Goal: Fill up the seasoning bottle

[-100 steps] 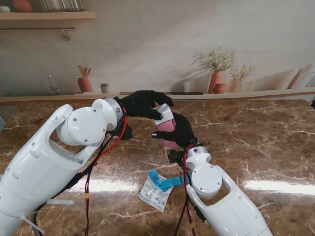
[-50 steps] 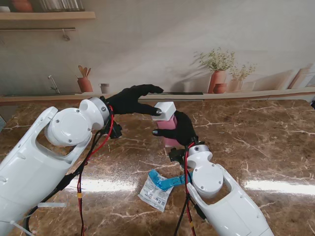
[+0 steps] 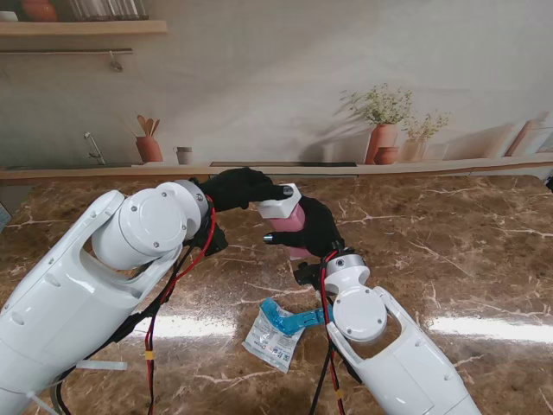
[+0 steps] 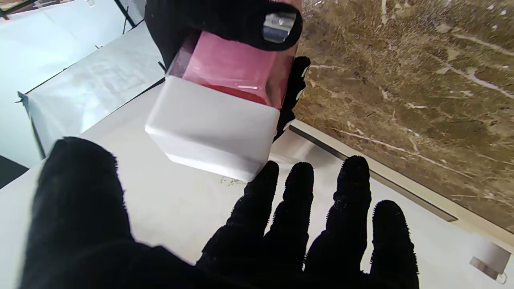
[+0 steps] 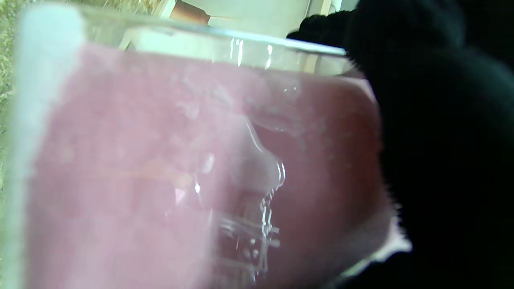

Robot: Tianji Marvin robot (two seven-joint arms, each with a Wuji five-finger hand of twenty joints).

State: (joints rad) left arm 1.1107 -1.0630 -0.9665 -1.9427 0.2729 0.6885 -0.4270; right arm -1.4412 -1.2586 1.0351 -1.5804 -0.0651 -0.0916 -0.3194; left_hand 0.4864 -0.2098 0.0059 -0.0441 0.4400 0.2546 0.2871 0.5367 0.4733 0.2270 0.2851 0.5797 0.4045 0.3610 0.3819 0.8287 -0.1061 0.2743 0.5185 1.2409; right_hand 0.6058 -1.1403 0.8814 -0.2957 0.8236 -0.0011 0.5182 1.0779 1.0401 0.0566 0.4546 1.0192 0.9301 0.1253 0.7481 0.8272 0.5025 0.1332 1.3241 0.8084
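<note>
- Far left in the stand view, the white left arm rises from the bottom corner, red and black cables hanging beside it.
- The left hand, in a black glove, reaches to the white lid of the seasoning bottle. In the stand view the hand meets the lid's left edge. The left wrist view shows more: the fingers are spread apart beside the lid, with a fingertip at its edge, and nothing is held in the palm.
- At table centre, the bottle is held off the marble table, tilted, pink contents showing under the lid.
- The right hand, also in a black glove, is wrapped around the bottle body. The right wrist view is filled by clear wall and pink contents, blurred, with gloved fingers pressed along one side. The left wrist view shows the same grip from the lid end.
- Nearer to me, a small white packet with a blue strip lies flat on the table, just left of the right arm. Only the stand view shows it.
</note>
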